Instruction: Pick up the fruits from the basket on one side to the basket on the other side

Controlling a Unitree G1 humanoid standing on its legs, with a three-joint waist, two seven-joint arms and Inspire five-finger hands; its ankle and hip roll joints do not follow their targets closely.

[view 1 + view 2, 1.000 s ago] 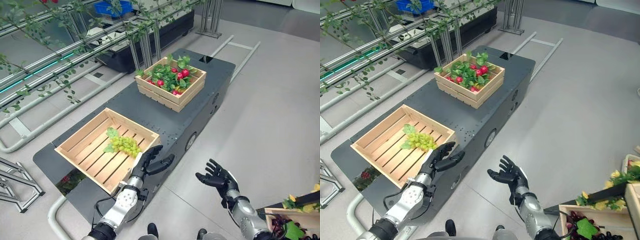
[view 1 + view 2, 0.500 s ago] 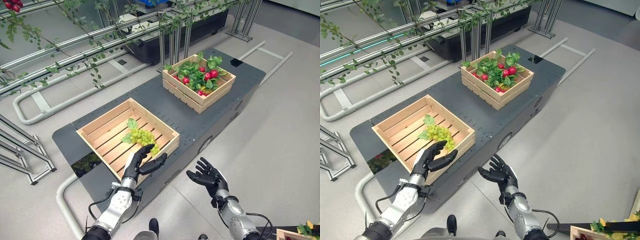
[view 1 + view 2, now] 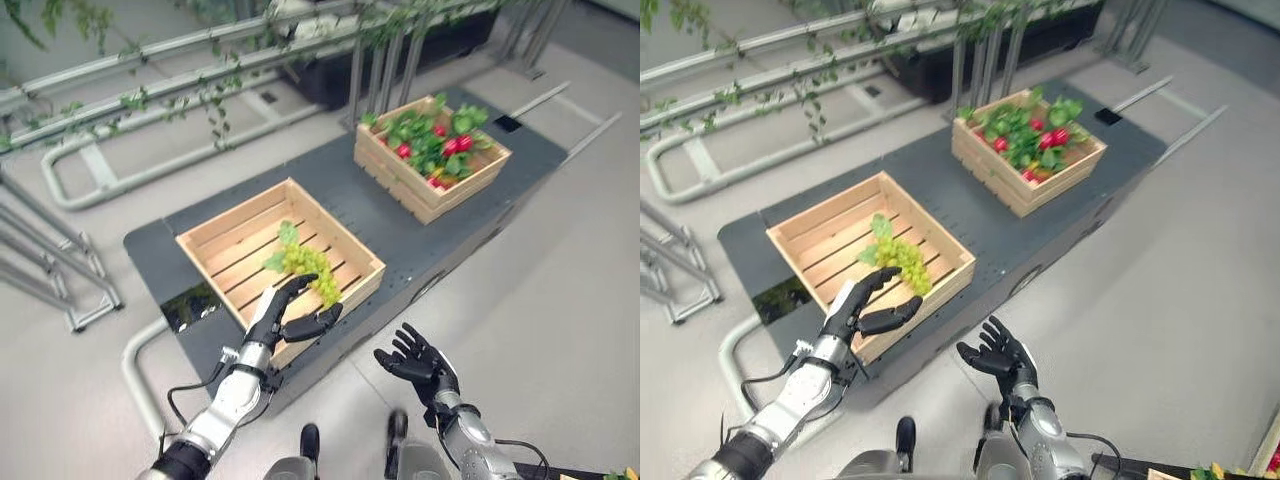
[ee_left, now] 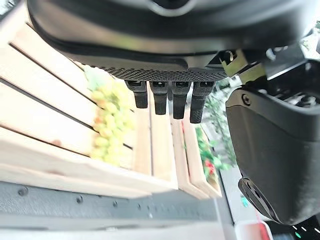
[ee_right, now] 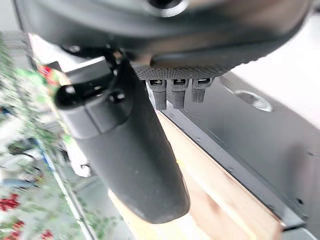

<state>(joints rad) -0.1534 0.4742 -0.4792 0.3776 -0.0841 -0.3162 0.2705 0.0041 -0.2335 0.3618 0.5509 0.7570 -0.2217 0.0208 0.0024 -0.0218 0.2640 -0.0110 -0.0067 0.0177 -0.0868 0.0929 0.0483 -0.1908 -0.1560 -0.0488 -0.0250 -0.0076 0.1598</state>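
L eye view: I see the grape bunch point(image 3: 310, 268) lying in the near crate point(image 3: 232, 232) on the dark desk point(image 3: 150, 250), toward the crate's 4 o'clock corner, leaf at the bunch's 11 o'clock. My left hand point(image 3: 282, 318) hovers at the crate's near rim, fingers spread and loosely bent, thumb out, holding nothing; fingertips just beside the bunch, I can't tell if touching. Far crate point(image 3: 432, 182) at 1 o'clock holds red fruit in leaves.

R eye view: right hand point(image 3: 992, 358) hangs off the desk edge at 5 o'clock, palm up, fingers fanned, empty.

L wrist view: fingers point(image 4: 160, 95) straight, grapes point(image 4: 111, 120) past them on the slats, apart from the tips.

R wrist view: fingers point(image 5: 175, 91) straight, nothing between them and the thumb.

Handling, my guess: bunch is light, lumpy, a bit floppy, prob. smooth-skinned so it may slip; berries could pop off if squeezed. Best hold: wrap round the thick upper part near the stem/leaf, not the dangling tip.
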